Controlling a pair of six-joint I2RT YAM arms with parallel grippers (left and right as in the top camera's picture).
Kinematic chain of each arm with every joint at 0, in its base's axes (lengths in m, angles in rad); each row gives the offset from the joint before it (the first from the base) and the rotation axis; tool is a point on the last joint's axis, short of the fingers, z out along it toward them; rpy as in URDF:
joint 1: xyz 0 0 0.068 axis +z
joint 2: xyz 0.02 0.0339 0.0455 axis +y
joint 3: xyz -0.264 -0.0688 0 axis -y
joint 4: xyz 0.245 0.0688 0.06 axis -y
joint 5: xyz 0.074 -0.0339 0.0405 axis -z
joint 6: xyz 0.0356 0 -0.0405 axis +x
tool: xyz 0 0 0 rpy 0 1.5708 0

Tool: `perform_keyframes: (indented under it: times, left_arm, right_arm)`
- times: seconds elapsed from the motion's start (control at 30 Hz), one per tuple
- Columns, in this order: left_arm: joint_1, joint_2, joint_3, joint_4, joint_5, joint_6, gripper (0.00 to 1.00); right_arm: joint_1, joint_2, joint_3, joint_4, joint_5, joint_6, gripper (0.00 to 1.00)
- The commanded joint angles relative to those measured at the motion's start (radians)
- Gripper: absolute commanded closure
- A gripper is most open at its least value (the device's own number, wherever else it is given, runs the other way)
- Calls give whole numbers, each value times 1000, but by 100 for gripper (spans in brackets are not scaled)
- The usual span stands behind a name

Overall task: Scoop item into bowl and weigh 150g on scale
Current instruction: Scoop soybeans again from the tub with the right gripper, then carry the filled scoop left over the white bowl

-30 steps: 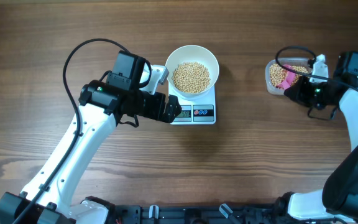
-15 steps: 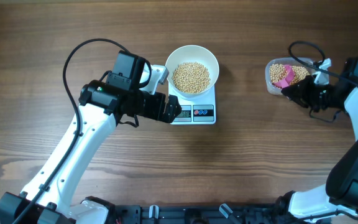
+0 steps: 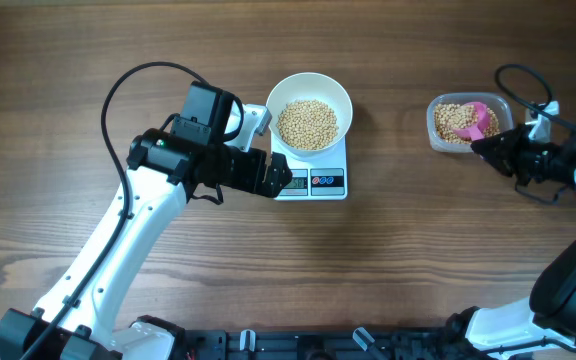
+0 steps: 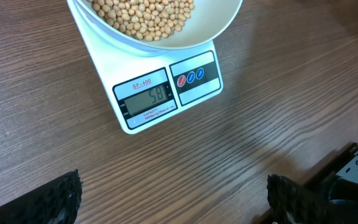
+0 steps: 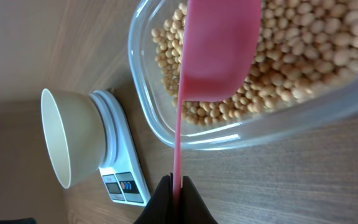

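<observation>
Right gripper (image 5: 178,186) pinches the scoop's (image 5: 219,50) handle well apart from the scale (image 3: 313,182); slippage would spill beans (image 5: 303,56); left gripper (image 4: 176,199) stands wide.

Beans (image 3: 307,123) lay in the bowl (image 3: 344,100), which stood on the scale (image 3: 313,183). Well off to the right, a scoop (image 3: 476,118) lay in a box (image 3: 433,127) of beans.
</observation>
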Motion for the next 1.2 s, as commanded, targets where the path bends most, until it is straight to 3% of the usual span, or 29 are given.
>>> perform_keyframes:
  times: [0.0,0.4,0.83,1.17]
  left_arm:
    - [0,5,5,2,9,19,0]
    - [0,5,5,2,10,18,0]
    - [0,5,5,2,10,18,0]
    - [0,5,5,2,10,18,0]
  right_arm:
    - [-43,16,-9,-23,-90,-35,96]
    - [-184,16,-9,-127,-267,-188,96]
    - [-185,16,-9,-190,-372,-241,96]
    - [-181,16,-9,-221,-563,-269,96]
